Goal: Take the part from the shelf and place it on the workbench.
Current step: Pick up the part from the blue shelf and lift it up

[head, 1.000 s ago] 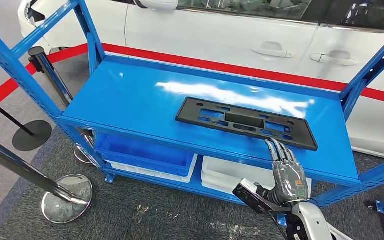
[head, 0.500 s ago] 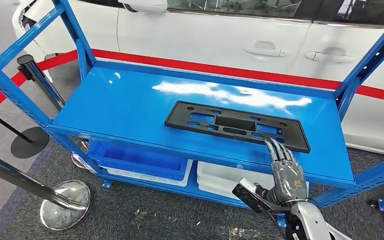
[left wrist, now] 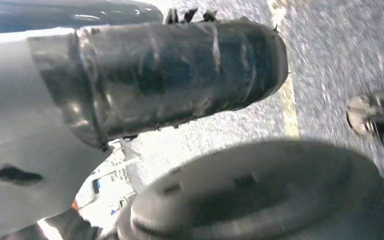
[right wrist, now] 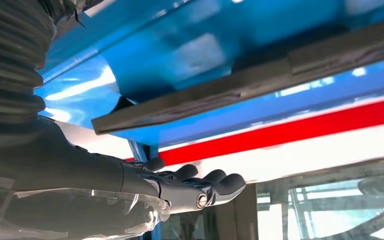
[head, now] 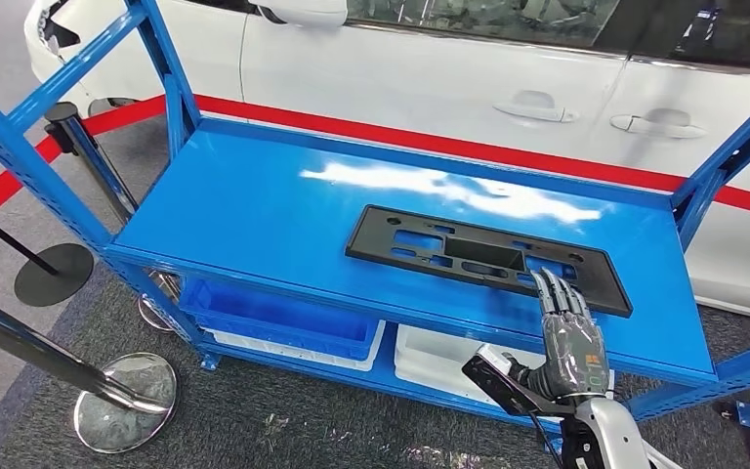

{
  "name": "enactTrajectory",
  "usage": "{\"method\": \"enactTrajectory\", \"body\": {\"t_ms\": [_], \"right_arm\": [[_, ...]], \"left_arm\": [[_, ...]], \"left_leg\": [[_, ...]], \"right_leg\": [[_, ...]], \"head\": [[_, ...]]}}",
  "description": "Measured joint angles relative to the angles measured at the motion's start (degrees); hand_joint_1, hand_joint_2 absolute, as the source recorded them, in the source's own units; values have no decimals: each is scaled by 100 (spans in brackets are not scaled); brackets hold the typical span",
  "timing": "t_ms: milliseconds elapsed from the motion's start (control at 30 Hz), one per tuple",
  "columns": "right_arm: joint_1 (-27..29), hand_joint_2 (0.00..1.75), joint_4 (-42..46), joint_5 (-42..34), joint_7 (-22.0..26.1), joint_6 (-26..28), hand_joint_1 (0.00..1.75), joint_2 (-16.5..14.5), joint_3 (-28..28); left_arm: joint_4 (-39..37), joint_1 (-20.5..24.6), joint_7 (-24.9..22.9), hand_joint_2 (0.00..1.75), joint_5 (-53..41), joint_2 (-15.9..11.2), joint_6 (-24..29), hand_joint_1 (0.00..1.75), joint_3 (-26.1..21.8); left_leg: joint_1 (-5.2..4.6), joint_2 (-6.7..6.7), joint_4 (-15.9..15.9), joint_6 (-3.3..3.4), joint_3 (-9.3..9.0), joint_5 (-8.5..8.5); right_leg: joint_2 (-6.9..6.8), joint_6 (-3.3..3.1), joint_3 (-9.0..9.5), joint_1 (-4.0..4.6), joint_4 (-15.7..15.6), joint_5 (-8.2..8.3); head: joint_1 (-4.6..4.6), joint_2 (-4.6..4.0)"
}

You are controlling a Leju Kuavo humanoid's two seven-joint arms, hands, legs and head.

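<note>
The part is a long black plastic frame with cut-outs, lying flat on the top level of the blue shelf, right of its middle. My right hand reaches up at the shelf's front edge with its fingers stretched out flat. Its fingertips overlap the near right edge of the part and it holds nothing. In the right wrist view the hand lies apart from the part's dark edge. The left wrist view is blurred: a thick dark piece of my left hand hangs over the floor.
A white car stands close behind the shelf, with a red band along it. Blue uprights frame the shelf's ends. A blue bin and a white bin sit on the lower level. Chrome stanchion bases stand at the left.
The camera has shifted, so the whole picture moved a little. My right hand has barely moved, and its fingertips still lie over the part's near edge.
</note>
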State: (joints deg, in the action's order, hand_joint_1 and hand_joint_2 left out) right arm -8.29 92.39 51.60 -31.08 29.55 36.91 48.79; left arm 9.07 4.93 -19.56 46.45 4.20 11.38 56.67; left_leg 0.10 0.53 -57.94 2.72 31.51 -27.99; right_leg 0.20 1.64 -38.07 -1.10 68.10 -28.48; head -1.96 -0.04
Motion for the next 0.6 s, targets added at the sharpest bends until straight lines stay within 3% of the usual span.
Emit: {"method": "enactTrajectory", "body": {"t_ms": [67, 100, 233, 300, 367, 400, 433, 467, 533, 600], "right_arm": [[-1, 175, 0, 1, 1, 9, 0, -2, -19], [2, 175, 0, 1, 2, 13, 0, -3, -27], [20, 175, 0, 2, 2, 17, 0, -17, -51], [24, 175, -1, 2, 4, 17, 0, -30, -56], [29, 175, -3, 2, 12, 16, 0, -43, -59], [32, 175, -7, 2, 16, 16, 0, -51, -59], [34, 175, -13, 2, 19, 15, 0, -60, -59], [36, 175, -18, 2, 21, 15, 0, -70, -60], [37, 175, -25, 2, 22, 15, 0, -87, -60], [36, 175, -30, 2, 22, 15, 0, -97, -61]], "left_arm": [[0, 2, 1, 0, 0, 0, -3, 0, 0], [0, 5, 3, 0, 0, 0, -6, 0, 1], [0, 14, 27, 0, -1, 0, -10, 0, 2], [0, 15, 41, 0, -1, 0, -11, 0, 2], [0, 11, 51, 0, -1, 0, -13, 0, 2], [0, 8, 54, 0, -1, 0, -14, 0, 2], [0, 4, 55, 0, -1, 0, -15, 0, 2], [0, 1, 55, 0, -1, 0, -16, 0, 2], [0, -2, 55, 0, -2, 0, -17, 0, 3], [0, 1, 55, 0, -2, 0, -17, 0, 5]], "left_leg": [[-16, 6, -12, -45, -45, -54], [-23, 8, -15, -72, -47, -69], [-33, 0, -46, -192, -39, -138], [-24, -12, -470, -255, 156, -364], [-6, -16, -1235, -292, 569, -655], [1, -16, -1534, -303, 757, -717], [5, -16, -1634, -308, 854, -662], [7, -17, -1511, -306, 841, -497], [10, -16, -810, -280, 581, -35], [-7, -13, -234, -236, 328, 177]], "right_leg": [[3, -46, 302, 25, -680, 258], [5, -64, 376, 41, -842, 270], [23, -146, 453, 20, -976, 237], [13, -202, 497, -8, -1006, 226], [-5, -245, 522, -3, -1005, 199], [-9, -254, 536, 0, -1005, 185], [-9, -257, 554, 1, -1004, 169], [-5, -254, 581, 0, -1003, 150], [6, -232, 649, -3, -1002, 101], [16, -189, 673, 18, -991, 60]], "head": [[-2, 1], [-5, 1], [-20, 0], [-39, 0], [-50, 0], [-49, 0], [-49, 0], [-49, 0], [-49, 0], [-46, 0]]}}
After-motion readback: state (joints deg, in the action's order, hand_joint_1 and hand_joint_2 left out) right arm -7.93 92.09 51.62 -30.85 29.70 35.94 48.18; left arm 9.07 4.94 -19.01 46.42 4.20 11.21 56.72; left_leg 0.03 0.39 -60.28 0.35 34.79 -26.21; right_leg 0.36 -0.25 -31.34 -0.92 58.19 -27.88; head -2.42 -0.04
